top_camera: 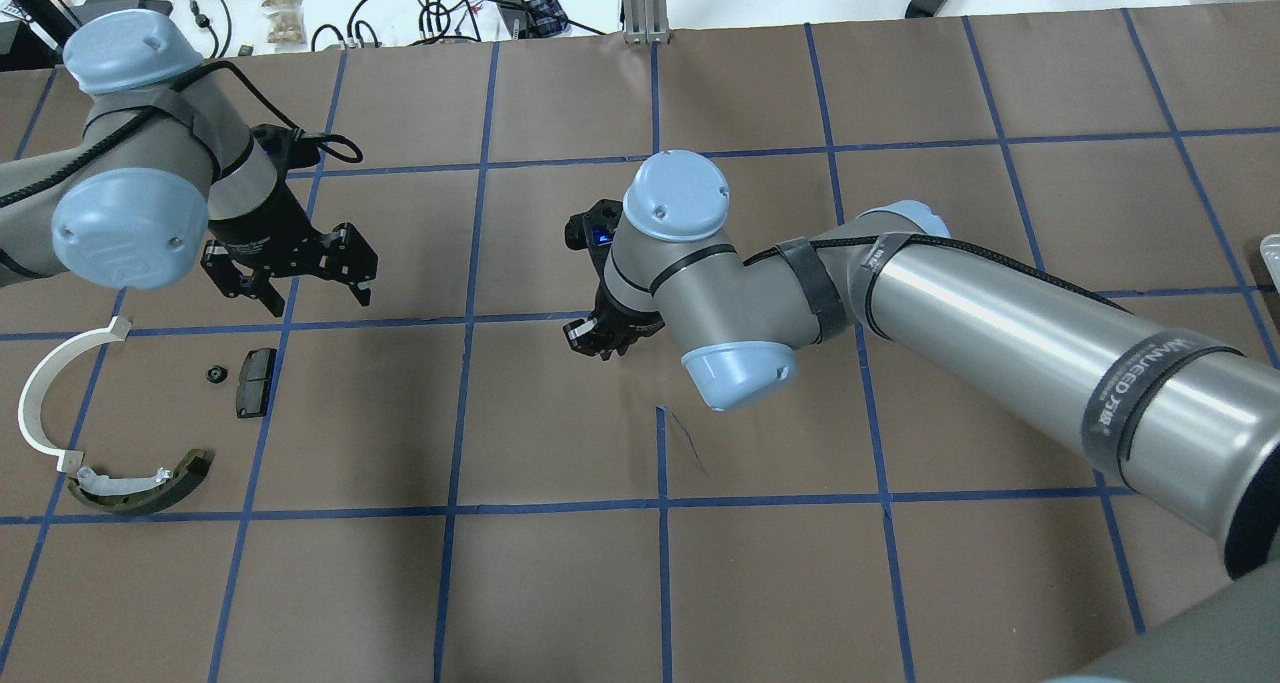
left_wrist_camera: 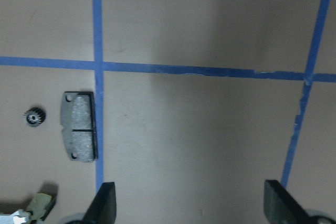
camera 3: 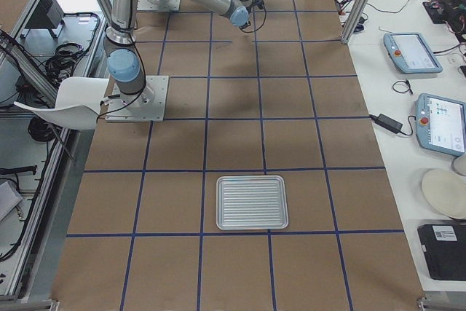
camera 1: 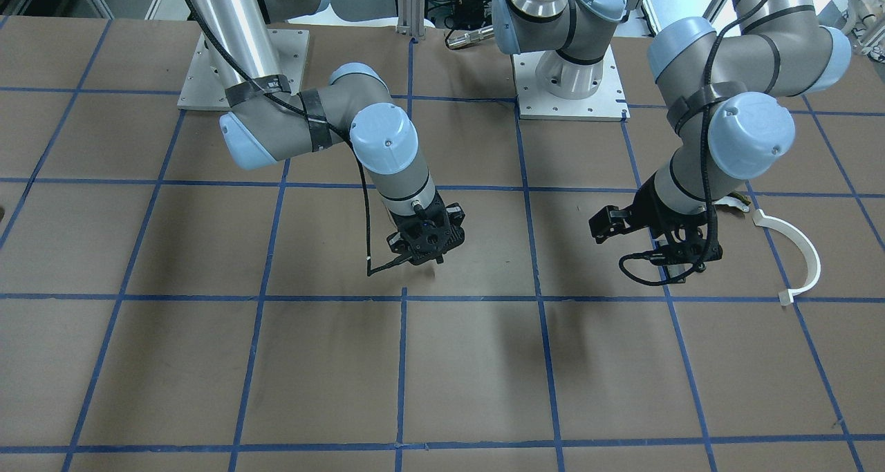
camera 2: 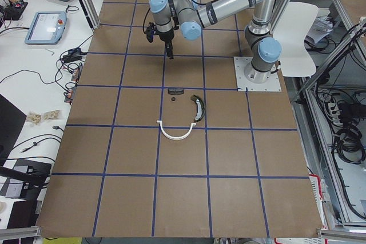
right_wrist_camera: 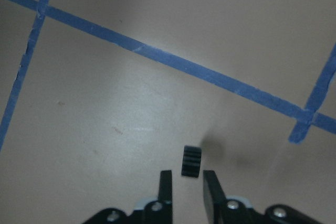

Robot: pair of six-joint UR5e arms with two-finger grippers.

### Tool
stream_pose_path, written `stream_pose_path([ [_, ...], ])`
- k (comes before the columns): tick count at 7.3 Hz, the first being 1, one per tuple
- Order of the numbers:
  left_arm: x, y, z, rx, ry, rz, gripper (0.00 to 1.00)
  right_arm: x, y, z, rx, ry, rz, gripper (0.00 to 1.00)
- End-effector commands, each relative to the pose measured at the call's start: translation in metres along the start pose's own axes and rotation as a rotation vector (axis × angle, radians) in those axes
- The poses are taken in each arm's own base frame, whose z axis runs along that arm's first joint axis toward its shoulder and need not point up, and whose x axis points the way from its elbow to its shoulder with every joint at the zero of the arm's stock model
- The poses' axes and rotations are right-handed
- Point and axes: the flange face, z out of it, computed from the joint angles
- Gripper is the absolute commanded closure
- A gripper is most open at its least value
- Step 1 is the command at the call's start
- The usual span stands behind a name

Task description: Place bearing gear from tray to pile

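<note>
My right gripper (right_wrist_camera: 187, 179) is over the middle of the table (top_camera: 598, 343). It is starting to open, letting go of a small black ribbed bearing gear (right_wrist_camera: 191, 161) a little above the paper. The pile lies at the table's left: a black pad (top_camera: 256, 381), a small black gear (top_camera: 213, 373), an olive-and-white shoe (top_camera: 140, 483) and a white arc (top_camera: 45, 393). My left gripper (top_camera: 320, 298) hovers open and empty just beyond the pad (left_wrist_camera: 79, 125). The ribbed metal tray (camera 3: 252, 202) is empty.
The table is brown paper with a blue tape grid. The tray's edge (top_camera: 1270, 253) shows at the far right. Both arm bases stand at the robot's side of the table. Cables and tablets lie off the far edge.
</note>
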Motion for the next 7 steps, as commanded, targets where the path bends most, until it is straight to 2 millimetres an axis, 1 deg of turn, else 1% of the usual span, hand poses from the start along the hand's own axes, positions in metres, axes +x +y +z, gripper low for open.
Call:
stream_pose_path([
  [1,0.015,0.000,0.007,-0.011,-0.001,-0.018,0.00,0.001,-0.004,-0.004,0.014,0.019,-0.004,0.00],
  [2,0.032,0.004,0.010,-0.015,-0.006,-0.024,0.00,0.007,-0.007,-0.009,0.023,0.020,0.011,0.00],
  [3,0.057,0.008,0.015,-0.014,-0.011,-0.060,0.00,0.026,-0.011,-0.023,0.043,0.027,0.045,0.00],
  [4,0.095,0.014,0.020,0.011,-0.019,-0.102,0.00,0.067,-0.014,-0.052,0.054,0.039,0.125,0.00],
  [5,0.141,0.017,0.028,0.083,-0.010,-0.127,0.00,0.127,-0.013,-0.081,0.050,0.069,0.218,0.00],
  [6,0.181,0.022,0.048,0.106,-0.008,-0.149,0.00,0.169,-0.005,-0.117,0.030,0.076,0.307,0.00],
  [7,0.219,0.027,0.072,0.149,0.004,-0.120,0.00,0.197,0.003,-0.145,0.013,0.079,0.379,0.00],
])
